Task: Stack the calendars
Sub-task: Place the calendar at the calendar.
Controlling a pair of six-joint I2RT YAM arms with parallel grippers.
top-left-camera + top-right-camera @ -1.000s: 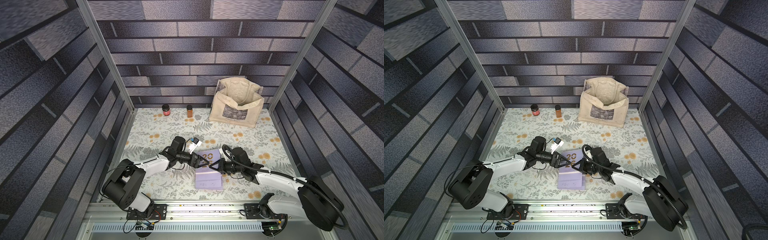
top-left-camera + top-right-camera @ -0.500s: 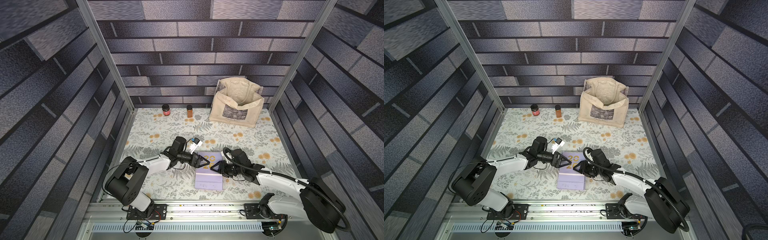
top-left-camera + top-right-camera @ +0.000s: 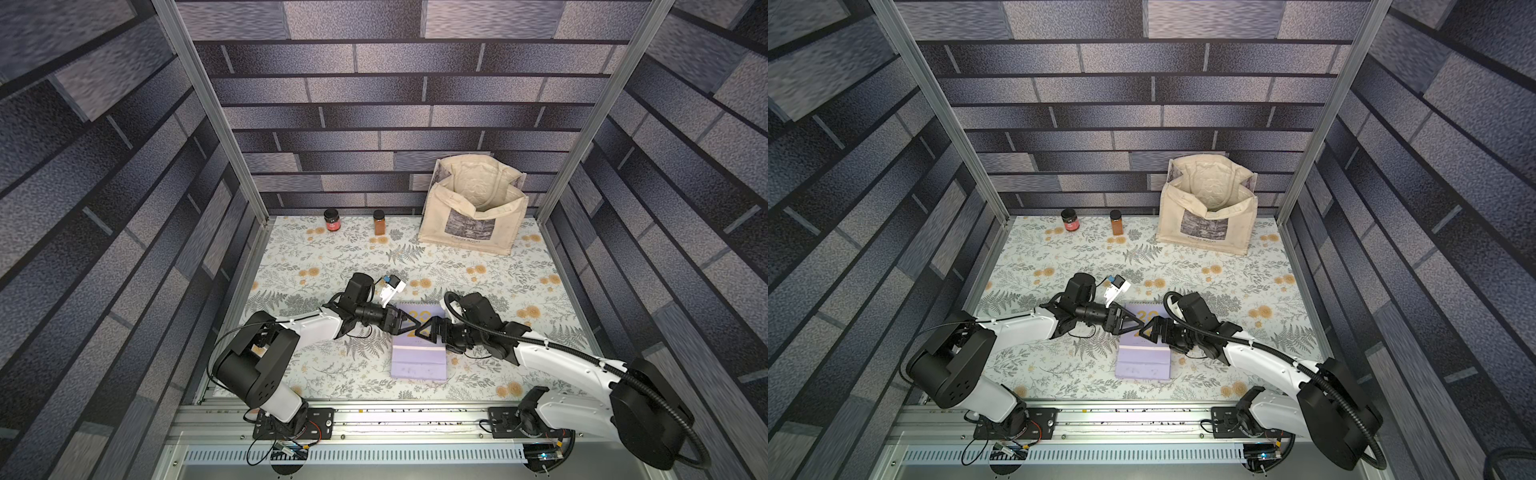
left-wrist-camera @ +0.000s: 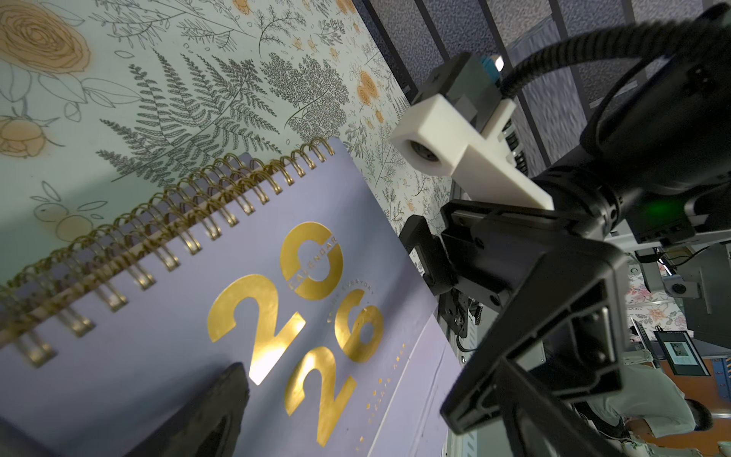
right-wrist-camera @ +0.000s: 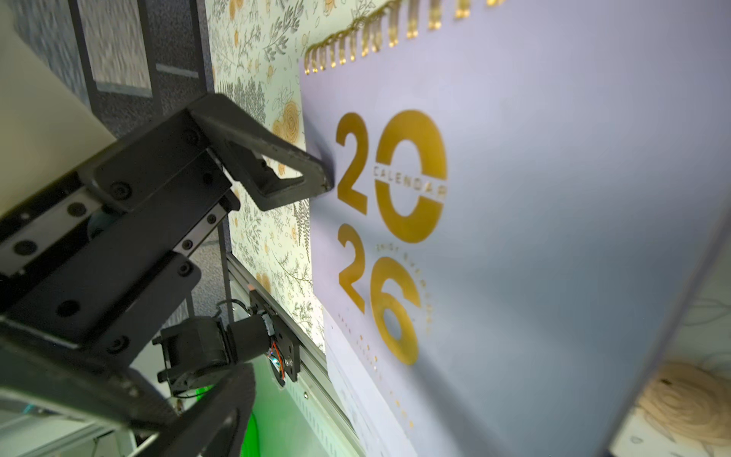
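Operator: Release is what has changed. A second ago the lilac spiral-bound calendar (image 4: 190, 324) with gold "2026" on its card cover was pinched and held tilted by the right gripper (image 3: 428, 331). Now those jaws are spread, nothing is held between them, and the calendar is laid flat on the lilac stack (image 3: 419, 368).

Observer: And the left gripper (image 3: 405, 325)?

Operator: It is kept spread and empty, as before, low over the cover from 9 o'clock. It is faced by the right gripper from 3 o'clock, tips almost meeting above the gold digits.

Observer: What is meant for the task?

Operator: One more calendar is judged placed. Paler lilac is seen jutting from under the cover toward 6 o'clock, so the pile is not squared. Its layers cannot be counted, and no other cover colour is seen, so completion cannot be judged.

Observer: Surface and room?

Operator: The stack is set at 6 o'clock on the desk (image 3: 332, 266), which is covered in a pale print of grey ferns and orange flowers. At 1 o'clock a cream canvas tote bag (image 3: 469, 224) is stood open. Toward 11 o'clock a squat red-labelled jar (image 3: 332, 220) and a slim amber jar (image 3: 379, 223) are placed, against walls (image 3: 374, 124) printed with grey-blue brick.
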